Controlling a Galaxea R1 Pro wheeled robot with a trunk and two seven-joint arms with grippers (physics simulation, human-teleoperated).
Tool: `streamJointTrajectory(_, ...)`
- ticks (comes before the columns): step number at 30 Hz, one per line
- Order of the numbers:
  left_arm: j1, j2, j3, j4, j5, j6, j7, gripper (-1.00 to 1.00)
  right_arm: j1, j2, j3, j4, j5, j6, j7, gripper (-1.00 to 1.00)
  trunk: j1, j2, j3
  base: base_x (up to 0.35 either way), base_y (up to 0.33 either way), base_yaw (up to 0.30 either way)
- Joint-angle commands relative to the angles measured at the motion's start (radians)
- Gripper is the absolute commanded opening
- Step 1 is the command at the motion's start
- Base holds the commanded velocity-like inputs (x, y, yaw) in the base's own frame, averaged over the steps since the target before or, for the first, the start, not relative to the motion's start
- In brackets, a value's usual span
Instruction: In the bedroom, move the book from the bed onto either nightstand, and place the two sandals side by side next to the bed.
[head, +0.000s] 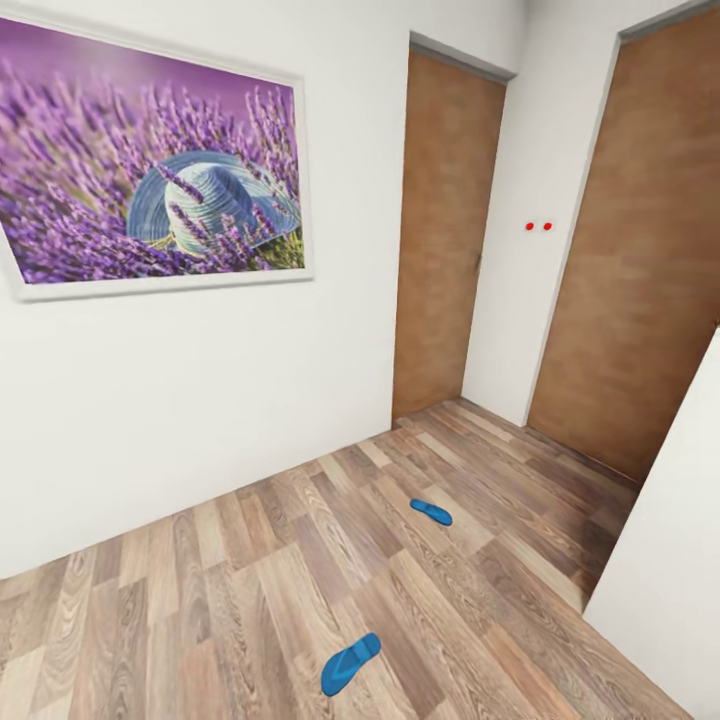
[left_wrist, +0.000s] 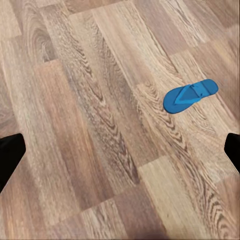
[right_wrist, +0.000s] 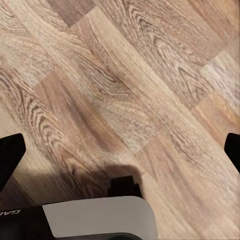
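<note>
Two bright blue sandals lie apart on the wood-plank floor: one near me (head: 350, 663) and one further off (head: 431, 512) toward the doors. One sandal (left_wrist: 190, 95) lies flat on the planks in the left wrist view, well ahead of my left gripper (left_wrist: 120, 155). That gripper is open above the floor, its dark fingertips (left_wrist: 10, 155) wide apart with nothing between them. My right gripper (right_wrist: 120, 155) is also open over bare planks. The book, the bed and the nightstand are out of view.
A white wall with a framed lavender picture (head: 150, 160) stands to the left. Two brown doors (head: 445, 240) (head: 640, 260) close off the far end. A white surface (head: 670, 560) juts in at the right. Part of my white and black base (right_wrist: 95, 217) shows below the right gripper.
</note>
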Motion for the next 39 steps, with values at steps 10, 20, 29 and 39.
streamJointTrajectory(10,0.0,-0.001,0.001,0.0,0.006,-0.002,-0.001,1.0,0.0,0.0,-0.001,-0.001,-0.001,-0.001,0.0,1.0,0.0,0.0,-0.001,0.13,0.0,-0.284)
streamJointTrajectory(20,0.0,-0.001,0.001,0.0,0.006,-0.002,0.0,1.0,0.0,0.0,-0.001,-0.001,-0.001,-0.001,0.0,1.0,0.0,0.0,-0.001,0.076,0.044,-0.284)
streamJointTrajectory(29,0.0,-0.001,0.001,0.0,0.006,-0.002,-0.001,1.0,0.0,0.0,-0.001,-0.001,-0.001,-0.001,0.0,1.0,0.0,0.0,-0.001,0.026,0.089,-0.284)
streamJointTrajectory(39,0.0,-0.001,0.001,0.0,0.006,-0.002,-0.001,1.0,0.0,0.0,-0.001,-0.001,-0.001,-0.001,0.0,1.0,0.0,0.0,-0.001,0.0,0.232,-0.284)
